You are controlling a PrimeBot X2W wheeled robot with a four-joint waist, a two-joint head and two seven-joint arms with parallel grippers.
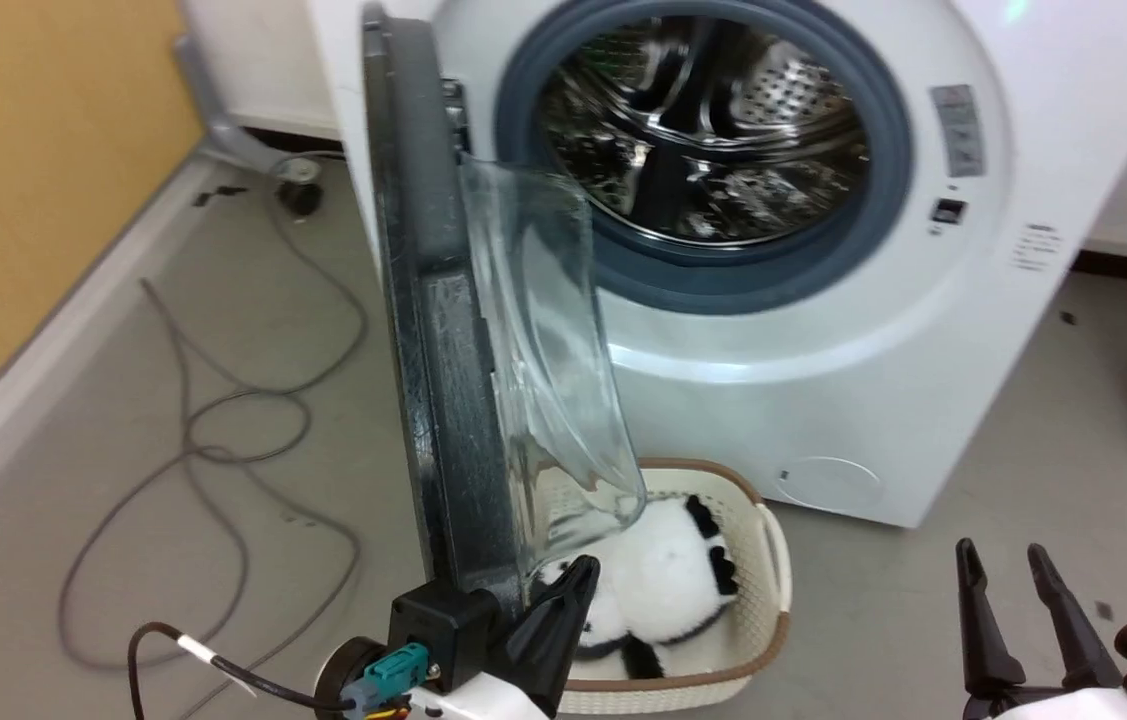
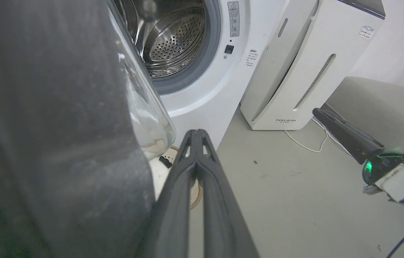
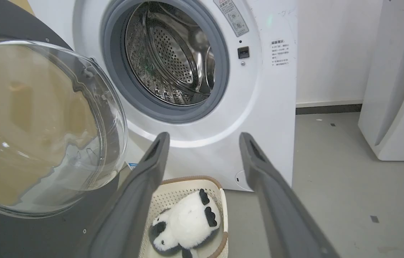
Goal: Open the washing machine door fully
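Observation:
The white washing machine (image 1: 823, 380) shows its steel drum (image 1: 703, 130) inside a grey rubber ring. The washing machine door (image 1: 433, 350) stands swung out on its left hinge, edge-on to me, its clear glass bowl (image 1: 543, 350) bulging to the right. My left gripper (image 1: 581, 572) is shut with nothing in it, just off the door's outer edge on the inner side. In the left wrist view the door's dark inner face (image 2: 55, 125) runs right beside the left gripper (image 2: 196, 132). My right gripper (image 1: 1001, 550) hangs open at the lower right, away from the door (image 3: 26, 229).
A cream basket (image 1: 773, 560) holding a panda plush (image 1: 663, 580) sits on the floor under the door's bowl. Grey cables (image 1: 223, 430) loop across the floor at left, by a wood-coloured wall (image 1: 23, 150). A white FEELAIR appliance (image 2: 295, 71) stands right of the machine.

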